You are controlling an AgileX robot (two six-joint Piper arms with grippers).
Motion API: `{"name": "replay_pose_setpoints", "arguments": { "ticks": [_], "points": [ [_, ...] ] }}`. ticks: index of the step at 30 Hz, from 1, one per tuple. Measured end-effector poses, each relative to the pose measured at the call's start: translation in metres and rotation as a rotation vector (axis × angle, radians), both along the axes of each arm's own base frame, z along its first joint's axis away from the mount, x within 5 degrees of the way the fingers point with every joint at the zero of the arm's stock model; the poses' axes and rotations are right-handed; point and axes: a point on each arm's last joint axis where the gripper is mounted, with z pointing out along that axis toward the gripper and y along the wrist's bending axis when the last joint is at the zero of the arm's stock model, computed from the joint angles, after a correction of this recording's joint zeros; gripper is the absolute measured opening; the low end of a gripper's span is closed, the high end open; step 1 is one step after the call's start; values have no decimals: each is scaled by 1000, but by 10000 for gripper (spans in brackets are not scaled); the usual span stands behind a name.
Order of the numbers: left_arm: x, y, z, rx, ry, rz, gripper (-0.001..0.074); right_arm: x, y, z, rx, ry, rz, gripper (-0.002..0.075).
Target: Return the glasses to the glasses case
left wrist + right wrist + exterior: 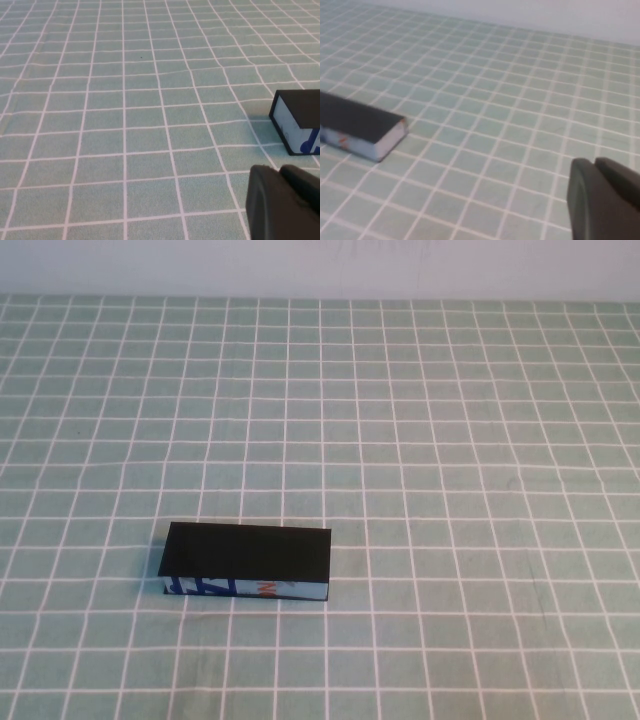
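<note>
The glasses case (pixel 245 560) lies closed on the checked cloth at the front left of centre, black lid up, white front with blue and orange print facing me. It also shows in the left wrist view (pixel 299 122) and in the right wrist view (pixel 360 126). The glasses are out of view. My left gripper (pixel 279 171) is shut and empty, low over the cloth to the left of the case. My right gripper (pixel 594 161) is shut and empty, well to the right of the case. Neither arm shows in the high view.
A green cloth with a white grid (pixel 450 440) covers the whole table. A pale wall (pixel 320 265) runs along the far edge.
</note>
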Motion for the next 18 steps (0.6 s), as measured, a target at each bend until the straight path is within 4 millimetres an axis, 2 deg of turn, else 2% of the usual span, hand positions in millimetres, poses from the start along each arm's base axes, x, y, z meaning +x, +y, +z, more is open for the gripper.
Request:
{"name": "replay_pose_setpoints", "arguments": {
  "ticks": [4,10,16,18],
  "points": [
    [0,0,0,0,0,0,2,2,-5,-13,32,-9,-129,-14],
    [0,0,0,0,0,0,2,2,-12,-52,37,2,-281,-14],
    [0,0,0,0,2,0,1,6,-13,-95,39,127,-339,-14],
    [0,0,0,0,2,0,1,7,-13,-96,49,117,-338,-14]
  ]
}}
